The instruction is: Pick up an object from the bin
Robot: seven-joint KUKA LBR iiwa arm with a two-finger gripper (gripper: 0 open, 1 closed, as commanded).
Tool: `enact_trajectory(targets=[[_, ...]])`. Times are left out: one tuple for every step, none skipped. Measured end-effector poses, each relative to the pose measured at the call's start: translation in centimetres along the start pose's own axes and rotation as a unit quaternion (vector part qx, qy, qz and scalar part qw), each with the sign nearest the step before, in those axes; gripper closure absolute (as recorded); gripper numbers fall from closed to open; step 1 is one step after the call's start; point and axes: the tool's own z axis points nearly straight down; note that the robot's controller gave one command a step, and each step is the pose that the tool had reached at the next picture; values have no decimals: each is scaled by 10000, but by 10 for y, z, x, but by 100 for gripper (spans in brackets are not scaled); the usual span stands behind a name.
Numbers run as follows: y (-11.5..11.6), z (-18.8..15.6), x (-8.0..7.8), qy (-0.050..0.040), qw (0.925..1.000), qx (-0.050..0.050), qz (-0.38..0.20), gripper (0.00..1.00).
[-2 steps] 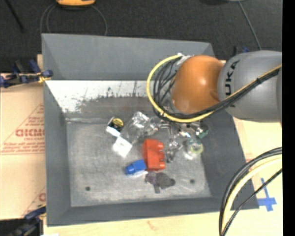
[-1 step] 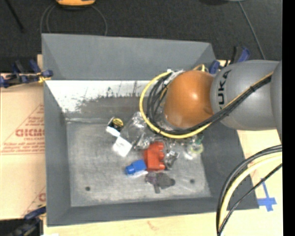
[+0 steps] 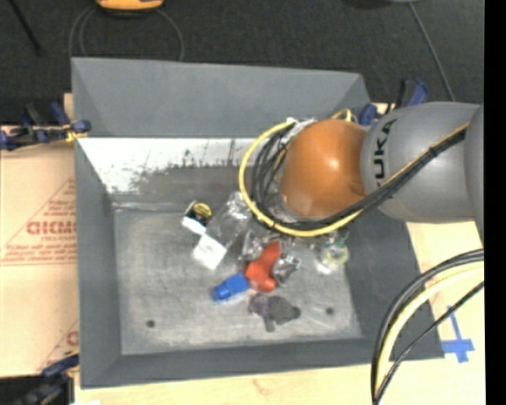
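Observation:
My gripper (image 3: 266, 245) reaches down into the middle of the bin, just above a small red thing (image 3: 260, 273) that lies right under it. A blue cap-like piece (image 3: 229, 289) lies just left of the red thing. A dark grey flat piece (image 3: 275, 312) lies in front of it, nearer the bin's front wall. To the left, a white boxy item (image 3: 206, 249) rests on the floor.
A crumpled clear plastic piece (image 3: 231, 213) and a small black-and-yellow item (image 3: 201, 212) lie behind the white one. Another clear item (image 3: 330, 256) sits right of the gripper. The arm and its orange cover hang over the bin's right rear part.

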Motion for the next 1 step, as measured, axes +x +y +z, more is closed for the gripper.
enact_trajectory(targets=[[2,-150,20,23,9971,-12,-761,100]])
